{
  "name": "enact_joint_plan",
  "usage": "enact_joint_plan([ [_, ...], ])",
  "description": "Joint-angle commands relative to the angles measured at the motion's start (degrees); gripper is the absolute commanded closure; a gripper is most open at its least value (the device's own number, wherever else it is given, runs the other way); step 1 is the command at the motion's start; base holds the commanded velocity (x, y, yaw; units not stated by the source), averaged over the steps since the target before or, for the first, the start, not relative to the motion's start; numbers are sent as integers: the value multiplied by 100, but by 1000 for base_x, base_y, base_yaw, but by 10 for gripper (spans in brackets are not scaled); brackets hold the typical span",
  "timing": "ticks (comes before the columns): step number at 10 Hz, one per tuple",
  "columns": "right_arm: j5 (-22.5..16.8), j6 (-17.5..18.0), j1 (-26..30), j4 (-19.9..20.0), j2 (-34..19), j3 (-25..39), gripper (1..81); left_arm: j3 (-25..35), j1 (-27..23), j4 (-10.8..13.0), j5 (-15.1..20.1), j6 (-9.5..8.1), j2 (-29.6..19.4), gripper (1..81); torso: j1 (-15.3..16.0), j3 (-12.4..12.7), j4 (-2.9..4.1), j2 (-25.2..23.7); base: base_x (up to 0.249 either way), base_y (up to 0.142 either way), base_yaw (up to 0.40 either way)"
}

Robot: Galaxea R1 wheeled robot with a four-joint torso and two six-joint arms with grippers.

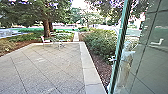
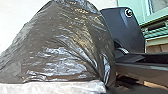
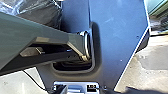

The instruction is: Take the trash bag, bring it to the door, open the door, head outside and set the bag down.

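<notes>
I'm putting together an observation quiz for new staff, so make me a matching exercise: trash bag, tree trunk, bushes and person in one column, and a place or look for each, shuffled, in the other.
Column 1
1. Trash bag
2. Tree trunk
3. Bushes
4. Person

Column 2
A. At the glass, towards the head view's right
B. Dark and shiny
C. Green, to the right of the paving
D. Brown, beyond the paving's far edge

Pairs: 1-B, 2-D, 3-C, 4-A
</notes>
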Motion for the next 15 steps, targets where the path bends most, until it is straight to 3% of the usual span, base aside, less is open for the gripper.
enact_joint_plan([
  [1, -323, 1, 189, -31, 68, 45, 10, 33, -266, -13, 352, 45, 22, 811, 0, 0, 0, 0, 75, 0, 0],
  [15, -323, 1, 189, -31, 68, 45, 10, 33, -266, -31, 352, 45, 13, 811, -2, 0, 0, -2, 94, 0, 0],
])
